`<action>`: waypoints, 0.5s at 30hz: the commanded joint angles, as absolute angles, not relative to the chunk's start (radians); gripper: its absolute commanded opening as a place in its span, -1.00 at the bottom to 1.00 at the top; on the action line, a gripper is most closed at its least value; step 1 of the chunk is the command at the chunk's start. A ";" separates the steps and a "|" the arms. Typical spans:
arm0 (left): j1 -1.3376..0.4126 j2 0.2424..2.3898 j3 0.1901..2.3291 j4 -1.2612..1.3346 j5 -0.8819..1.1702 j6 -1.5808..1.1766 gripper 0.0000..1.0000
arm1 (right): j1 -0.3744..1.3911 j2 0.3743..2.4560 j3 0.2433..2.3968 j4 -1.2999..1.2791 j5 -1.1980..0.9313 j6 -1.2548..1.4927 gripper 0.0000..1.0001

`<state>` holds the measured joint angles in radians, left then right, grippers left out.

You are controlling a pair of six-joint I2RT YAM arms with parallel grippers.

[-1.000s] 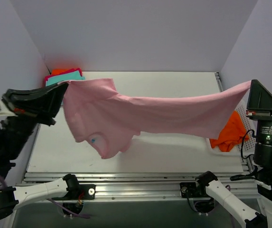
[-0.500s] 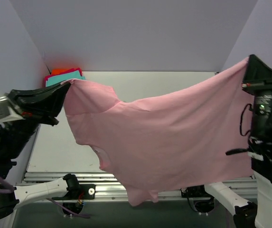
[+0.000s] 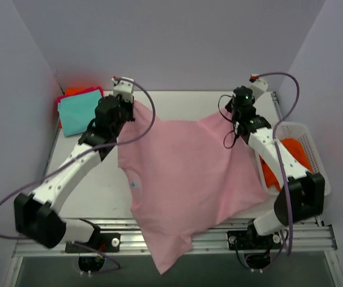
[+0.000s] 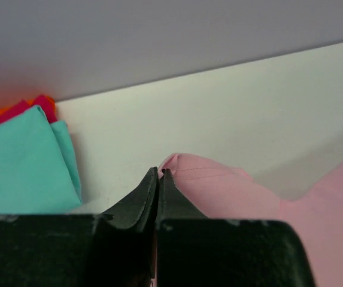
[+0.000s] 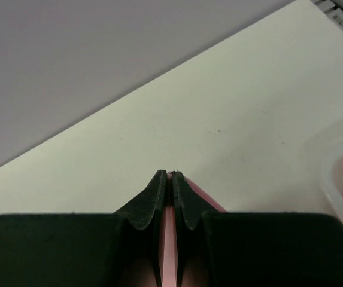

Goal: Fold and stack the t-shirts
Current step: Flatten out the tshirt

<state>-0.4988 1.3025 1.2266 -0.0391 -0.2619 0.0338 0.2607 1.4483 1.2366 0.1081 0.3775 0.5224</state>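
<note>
**Two-arm spread of a t-shirt, top and wrist views.** The pale pink t-shirt [image 3: 189, 173] was held spread in the air above the desk [image 3: 177, 98], with its near portion reaching out over the front edge and hanging past the rail. A small blue neck tag [image 3: 133, 185] showed towards its left side.

The left pincer [image 3: 134, 104] was closed on the shirt's far-left corner. In the left wrist view its fingers met with only a hemmed fold of pink cloth at their tips. The right pincer [image 3: 236, 117] was likewise shut on the far-right corner, and the right wrist view showed a thin pink edge sandwiched between its fingers.

A folded stack stood at the far-left corner of the desk, with a teal shirt [image 3: 78, 110] uppermost and magenta [image 3: 97, 89] and orange [image 3: 72, 91] edges beneath it. A loose orange shirt [image 3: 292, 156] lay in the white mesh basket [image 3: 315, 140] at the right.

Judged from its drape and soft wrinkles, the cloth was light, limp and non-fragile. It would probably sag wherever unsupported and slide readily on the smooth desk, and the overhanging portion might drag it forward once released. Hems, corners and seams offered the firmest hold, since the doubled cloth there would be less likely to slip from a narrow grip. Pinching two matching points and keeping slight tension between them should keep a fold straight.
</note>
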 commanded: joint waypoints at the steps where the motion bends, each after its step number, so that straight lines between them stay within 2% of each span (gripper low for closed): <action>1: -0.378 1.546 1.286 0.161 -0.098 -0.054 -0.95 | 0.245 1.636 1.313 0.270 0.436 0.551 -1.00; 3: -0.315 1.700 1.380 0.155 -0.043 -0.058 -0.95 | 0.238 1.823 1.432 0.267 0.422 0.557 -1.00; 5: -0.279 1.940 1.572 0.140 0.033 -0.066 -0.95 | 0.232 2.011 1.530 0.252 0.407 0.564 -1.00; 6: -0.253 2.089 1.650 0.097 0.052 -0.075 -0.95 | 0.226 2.070 1.655 0.218 0.402 0.568 -1.00; 7: -0.244 2.156 1.815 0.072 0.067 -0.077 -0.95 | 0.225 2.188 1.720 0.200 0.403 0.569 -1.00; 9: -0.229 2.285 1.995 -0.060 0.095 -0.075 -0.95 | 0.216 2.296 1.862 0.126 0.416 0.565 -1.00; 10: -0.227 2.392 2.087 -0.101 0.092 -0.066 -0.95 | 0.212 2.389 1.997 0.100 0.426 0.566 -1.00; 11: -0.226 2.443 2.261 -0.139 0.080 -0.057 -0.95 | 0.207 2.434 2.067 0.063 0.442 0.572 -1.00; 13: -0.221 2.588 2.437 -0.221 0.058 -0.034 -0.95 | 0.192 2.518 2.210 0.006 0.483 0.580 -1.00; 14: -0.218 2.639 2.629 -0.259 0.049 -0.034 -0.85 | 0.184 2.537 2.238 0.005 0.485 0.590 -0.70; 15: -0.213 2.687 2.726 -0.334 0.038 -0.041 -0.53 | 0.178 2.549 2.259 0.005 0.485 0.595 -0.30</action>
